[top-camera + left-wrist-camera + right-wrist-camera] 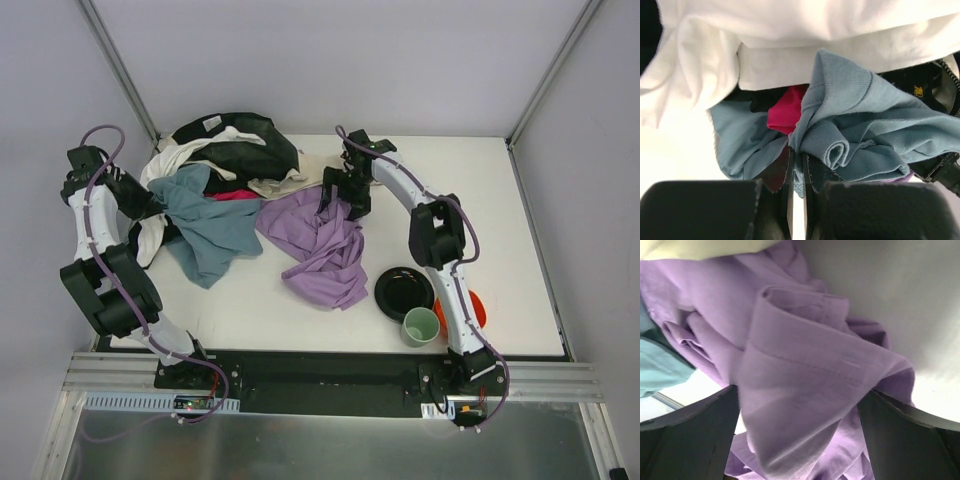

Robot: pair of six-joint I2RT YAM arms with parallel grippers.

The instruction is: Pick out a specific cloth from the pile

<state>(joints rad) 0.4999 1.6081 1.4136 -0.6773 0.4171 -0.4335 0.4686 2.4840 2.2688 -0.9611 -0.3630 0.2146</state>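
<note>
The cloth (pixel 325 245) lies mid-frame, right of the pile (pixel 225 160), straddled by the wide-open right gripper (pixel 800 405); the left gripper (pixel 797 170) is pressed shut against the blue-grey cloth (pixel 875 125), so the wrong garment may be dragged

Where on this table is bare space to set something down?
Bare: the white table's far right corner, and the near strip in front of the blue-grey cloth and the lavender-purple fabric cloth. Crowded: the heap of mixed garments far left; round black plate and green cup near right.
</note>
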